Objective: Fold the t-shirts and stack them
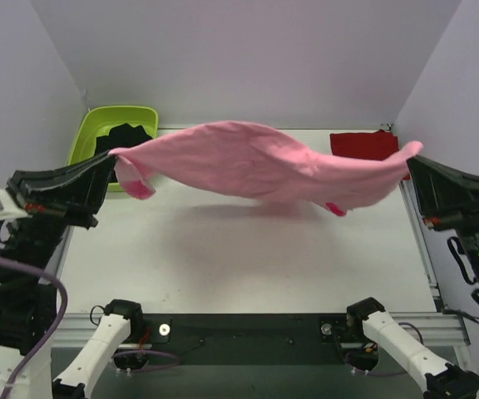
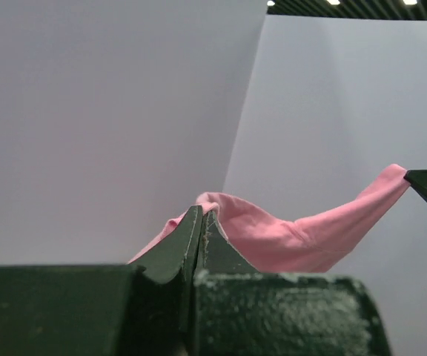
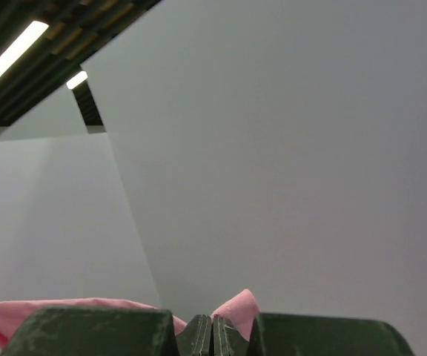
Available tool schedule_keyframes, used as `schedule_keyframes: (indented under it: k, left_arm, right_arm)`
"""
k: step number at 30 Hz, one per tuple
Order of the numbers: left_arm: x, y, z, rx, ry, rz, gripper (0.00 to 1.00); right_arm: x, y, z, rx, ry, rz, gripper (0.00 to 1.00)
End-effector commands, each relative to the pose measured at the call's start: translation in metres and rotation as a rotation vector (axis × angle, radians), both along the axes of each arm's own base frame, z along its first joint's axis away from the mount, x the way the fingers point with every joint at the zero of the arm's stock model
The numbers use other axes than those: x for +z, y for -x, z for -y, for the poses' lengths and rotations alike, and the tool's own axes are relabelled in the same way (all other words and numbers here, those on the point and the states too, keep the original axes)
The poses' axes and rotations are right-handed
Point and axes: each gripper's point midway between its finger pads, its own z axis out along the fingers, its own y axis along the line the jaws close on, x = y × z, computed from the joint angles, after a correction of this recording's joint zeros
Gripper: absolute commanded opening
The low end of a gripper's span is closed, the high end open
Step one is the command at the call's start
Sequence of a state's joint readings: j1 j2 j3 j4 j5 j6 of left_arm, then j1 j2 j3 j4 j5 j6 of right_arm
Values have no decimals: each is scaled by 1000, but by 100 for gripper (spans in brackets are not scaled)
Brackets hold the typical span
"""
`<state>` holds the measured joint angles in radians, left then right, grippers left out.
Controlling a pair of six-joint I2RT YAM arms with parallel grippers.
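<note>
**Pink t-shirt held in the air between both arms**

We see the pink t-shirt raised clear of the worktop. It is spread sideways between the two arms and sags a little in the middle, with its shadow on the surface below.

The left end effector is clamped on the shirt's left end, just above a sleeve that hangs down. In the left wrist view its fingers press together with pink cloth bunched at their tips. The right end effector is clamped on the opposite end, and the right wrist view shows pink fabric pinched between its closed fingers.

The red t-shirt lies flat as a compact rectangle at the far right corner of the worktop, behind the raised pink one. At the far left corner stands the lime green tub, with a dark cloth inside it.
</note>
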<state>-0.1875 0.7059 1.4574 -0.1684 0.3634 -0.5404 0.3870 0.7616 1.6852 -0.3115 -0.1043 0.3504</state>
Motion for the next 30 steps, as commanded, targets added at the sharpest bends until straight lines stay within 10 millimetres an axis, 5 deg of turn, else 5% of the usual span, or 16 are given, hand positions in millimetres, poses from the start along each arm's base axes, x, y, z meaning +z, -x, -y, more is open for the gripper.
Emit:
schedule_keyframes:
  k: [1,4,11,16,21,22,24,25,26,29,30]
  left_arm:
    - [7,48,6,-94,-8,88,0]
    - [12,73,1,-95,2,128,0]
    - [56,115,-1,-122,1,227,0]
    - [80,123,-2,-130,9,276,0]
    - [73,78,7,-135,-3,202,0]
    - [67,67,9,-131,-5,183,0]
    - [40,28,15,-130,-7,106,0]
    - [33,18,16,-130,0,96,0]
    - [2,-12,22,-135,-5,11,0]
    - [-30,-44,26,-133,18,-38,0]
    - [-63,-66,30,-135,19,-116,0]
  right_arm:
    - [12,53,-7,136,9,78,0]
    - [31,97,1,162,-6,165,0]
    - [76,145,-5,139,1,282,0]
    - [100,140,-7,108,-36,323,0]
    - [103,78,-13,106,-68,226,0]
    - [85,46,-13,102,-79,148,0]
    - [69,19,-10,82,-91,115,0]
    - [47,-9,-8,65,-89,57,0]
    - [33,-27,-5,44,-91,17,0]
    - [-22,-85,0,0,-89,-123,0]
    - [-36,-98,1,-8,-89,-151,0]
